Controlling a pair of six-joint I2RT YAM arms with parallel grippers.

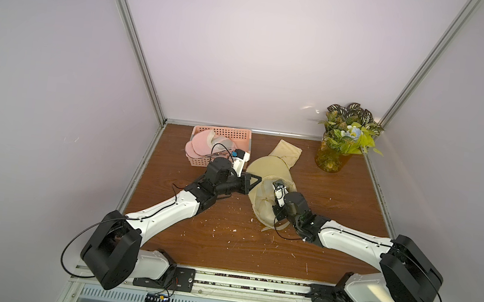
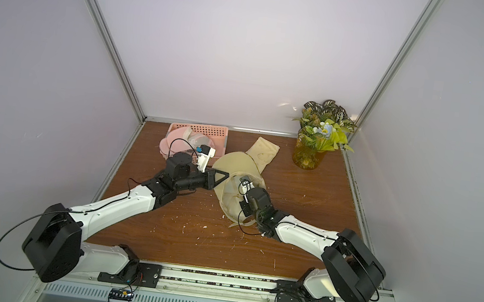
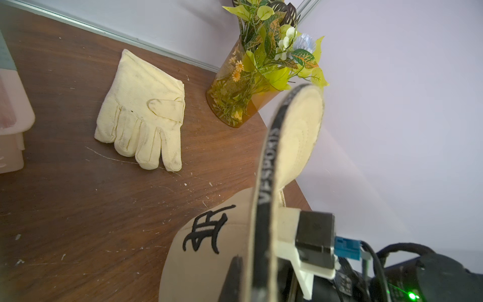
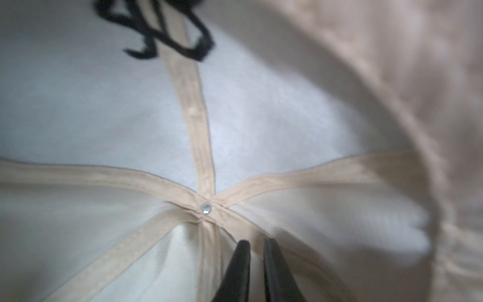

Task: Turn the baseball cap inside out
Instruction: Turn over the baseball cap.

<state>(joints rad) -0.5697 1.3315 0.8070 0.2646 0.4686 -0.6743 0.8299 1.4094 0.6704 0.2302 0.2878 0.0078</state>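
In both top views the cap (image 1: 263, 168) (image 2: 237, 165) is seen above the counter (image 1: 223, 243), its rim pinched by the left claw (image 1: 258, 179). In the left wrist view, that thin hold may be pulled loose. In the right wrist view, the right claw (image 4: 256, 241), barely parted and empty, is held inside, off the crown button (image 4: 206, 208); the crown may be pushed askew.

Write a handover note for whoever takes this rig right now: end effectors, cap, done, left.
Left end effector: shut on the rim of the beige cap, with the band between its fingers.
Right end effector: inside the crown, tips beside the centre rivet. The jaws are nearly together; I cannot tell whether they pinch the lining.
Cap: above the middle of the table, opening facing up, lining and seams showing in both top views.
Done: rim gripped, crown reached from within.
Left: the crown is not yet pushed through; the logo is on the outside.
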